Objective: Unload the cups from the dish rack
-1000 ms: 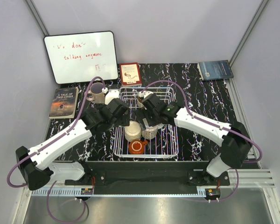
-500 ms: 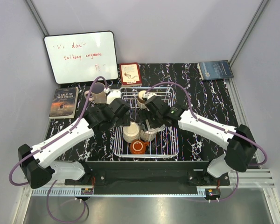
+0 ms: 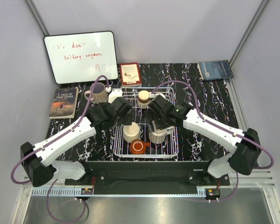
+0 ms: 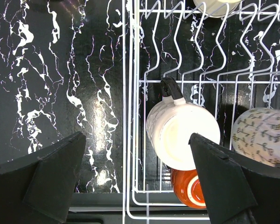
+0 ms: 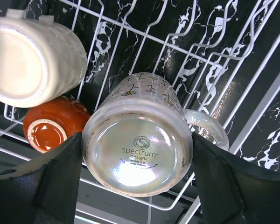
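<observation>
The white wire dish rack [image 3: 169, 145] stands mid-table. My right gripper [image 3: 157, 127] is shut on the upside-down speckled grey-white mug [image 3: 157, 136], its fingers [image 5: 42, 182] on both sides of the base [image 5: 137, 147], over the rack's near half. The cream mug [image 3: 131, 132] and the squat orange-red mug [image 3: 138, 147] sit in the rack's near left. The brown-rimmed cream mug [image 3: 143, 99] sits in the far part. The pale pink mug [image 3: 99, 93] stands on the table left of the rack. My left gripper [image 3: 122, 112] is open and empty above the rack's left edge [image 4: 130, 116], beside the cream mug [image 4: 182, 135].
A whiteboard [image 3: 80, 56] leans at the back left. A book [image 3: 64, 101] lies at the left edge, a red book [image 3: 130, 73] behind the rack, a blue book [image 3: 215, 70] at the back right.
My right gripper has moved right and slightly nearer with the speckled mug, away from the cream mug. My left gripper has stayed almost still at the rack's left side.
</observation>
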`<state>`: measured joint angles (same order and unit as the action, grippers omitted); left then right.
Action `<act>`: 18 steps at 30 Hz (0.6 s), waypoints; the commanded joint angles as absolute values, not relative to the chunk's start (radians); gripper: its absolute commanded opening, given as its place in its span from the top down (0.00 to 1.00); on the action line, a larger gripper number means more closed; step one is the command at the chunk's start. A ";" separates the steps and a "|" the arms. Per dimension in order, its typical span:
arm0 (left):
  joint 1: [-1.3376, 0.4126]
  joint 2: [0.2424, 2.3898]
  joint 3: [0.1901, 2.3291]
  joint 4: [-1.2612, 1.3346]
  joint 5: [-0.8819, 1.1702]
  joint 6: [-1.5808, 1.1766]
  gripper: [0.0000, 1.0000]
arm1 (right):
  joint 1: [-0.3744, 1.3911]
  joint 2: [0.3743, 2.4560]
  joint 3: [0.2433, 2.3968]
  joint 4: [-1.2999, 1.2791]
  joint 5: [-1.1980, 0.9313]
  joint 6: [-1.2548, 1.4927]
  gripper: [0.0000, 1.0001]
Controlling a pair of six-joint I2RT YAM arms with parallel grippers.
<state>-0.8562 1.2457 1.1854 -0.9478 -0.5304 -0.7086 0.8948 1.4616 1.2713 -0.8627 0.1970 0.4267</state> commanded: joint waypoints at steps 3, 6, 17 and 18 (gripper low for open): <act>-0.859 1.247 1.229 -0.914 -0.546 -0.726 0.01 | 0.894 1.394 1.374 -0.850 0.261 0.456 1.00; -0.859 1.246 1.224 -0.910 -0.540 -0.739 0.01 | 0.894 1.384 1.422 -0.857 0.276 0.457 1.00; -0.854 1.080 1.083 -0.654 -0.436 -0.805 0.01 | 0.749 1.281 1.433 -0.760 0.140 0.529 1.00; -0.853 1.034 1.068 -0.628 -0.427 -0.805 0.01 | 0.729 1.272 1.424 -0.750 0.111 0.535 1.00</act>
